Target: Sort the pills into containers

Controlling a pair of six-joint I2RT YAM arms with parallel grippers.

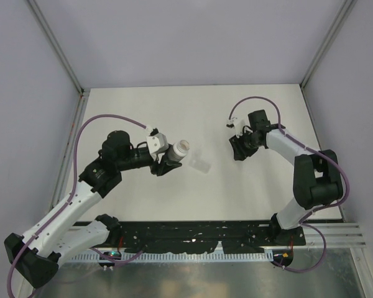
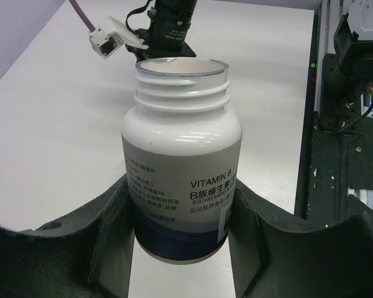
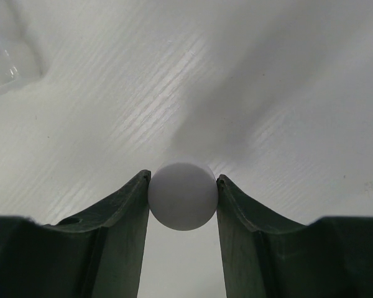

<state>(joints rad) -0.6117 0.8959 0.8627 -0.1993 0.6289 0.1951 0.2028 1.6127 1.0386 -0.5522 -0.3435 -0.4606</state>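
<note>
From above, the left gripper (image 1: 169,158) is clamped around a white bottle (image 1: 181,149), which is tipped over so that its uncapped mouth faces the right arm. Just beside that mouth a small clear packet (image 1: 200,165) lies flat on the white table (image 1: 193,112). The right gripper (image 1: 239,151) points down at the table a little way past the packet, and from here I can't make out how its fingers stand. On the left wrist camera the bottle fills the frame. Its dark-banded base is squeezed between the two dark fingers (image 2: 112,217), a "VITAMIN B" label faces the lens, and the threaded neck is open with no cap on it. Whether anything is inside I cannot tell. On the right wrist camera the two fingers (image 3: 127,211) are closed on a round white bottle cap, which is pinched between their tips over the tabletop. A corner of the clear packet shows at the upper left edge.
</note>
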